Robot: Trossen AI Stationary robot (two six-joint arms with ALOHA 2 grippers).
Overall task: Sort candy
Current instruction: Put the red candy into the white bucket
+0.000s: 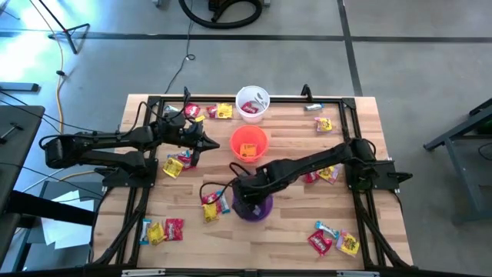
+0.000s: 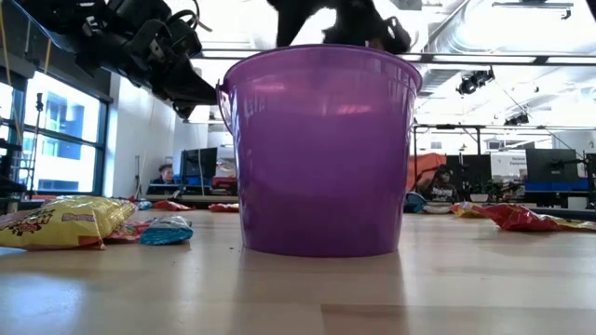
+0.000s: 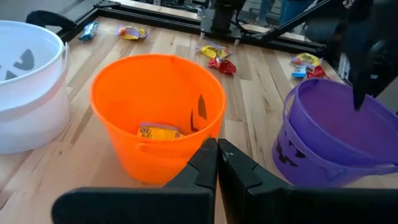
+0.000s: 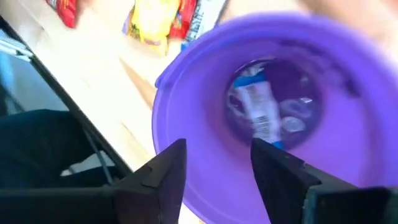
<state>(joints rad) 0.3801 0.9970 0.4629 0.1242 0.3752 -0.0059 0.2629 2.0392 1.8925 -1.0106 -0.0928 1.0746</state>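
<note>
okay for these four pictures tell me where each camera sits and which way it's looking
High view: overhead, looking straight down at the table; both arms show, right gripper above the purple cup.
Low view: at tabletop height, facing the purple cup; arms overhead.
Left wrist view: behind the shut left gripper, facing the orange cup.
Right wrist view: looking down past the open right gripper at blue-white candy in the cup.
Shared: the purple cup shows in all four.

Three cups in a line down table centre: white cup [image 1: 252, 104], orange cup [image 1: 248, 143], purple cup [image 1: 253, 206], with narrow gaps between. Right gripper [image 4: 214, 163] directly over purple cup mouth, fingers apart, blocking access from above; left gripper [image 3: 217, 163] pinched together just beside orange cup. Bare wood [image 1: 288, 242] along near edge between scattered candy [image 1: 334, 238] clusters.
</note>
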